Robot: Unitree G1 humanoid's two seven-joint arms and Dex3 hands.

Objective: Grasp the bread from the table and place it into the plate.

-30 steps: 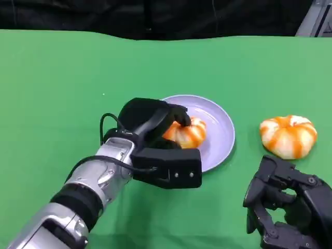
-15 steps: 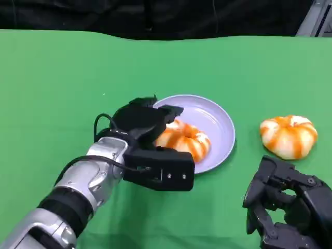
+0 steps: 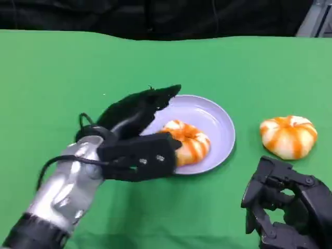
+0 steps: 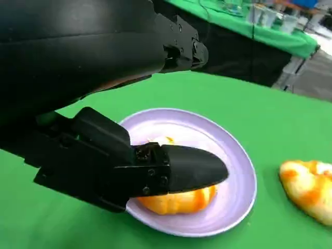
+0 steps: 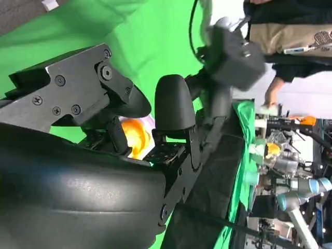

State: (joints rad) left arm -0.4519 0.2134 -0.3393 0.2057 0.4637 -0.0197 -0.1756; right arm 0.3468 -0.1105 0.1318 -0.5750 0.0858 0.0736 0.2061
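The bread (image 3: 185, 144) sits in the plate (image 3: 215, 122), on the near-left part of it, an orange-and-cream striped round lying flat with nothing gripping it. From the left wrist view the same bread (image 4: 176, 199) shows under a black finger (image 4: 189, 168), inside the plate (image 4: 236, 171), close to the rim nearest the camera. The left hand (image 3: 136, 135) is over the plate's left edge, its fingers spread wide and holding nothing: the upper fingers (image 3: 155, 98) stretch out flat above the rim, the thumb side lies low just beside the bread, and whether it touches the bread cannot be told. The silver left forearm (image 3: 70, 187) runs down to the lower-left corner. A second bread (image 3: 288, 135) of the same striped kind lies on the green table (image 3: 62, 88) to the right, well apart from the plate; the left wrist view catches its edge (image 4: 311, 189) too. The right hand (image 3: 285, 207) rests low at the near right, just in front of that second bread, fingers curled in with nothing in them. In the right wrist view the right hand (image 5: 119, 135) is large and dark up close, with a bit of orange bread (image 5: 134, 136) between its fingers. A person (image 5: 290, 41) stands past the table's left edge.
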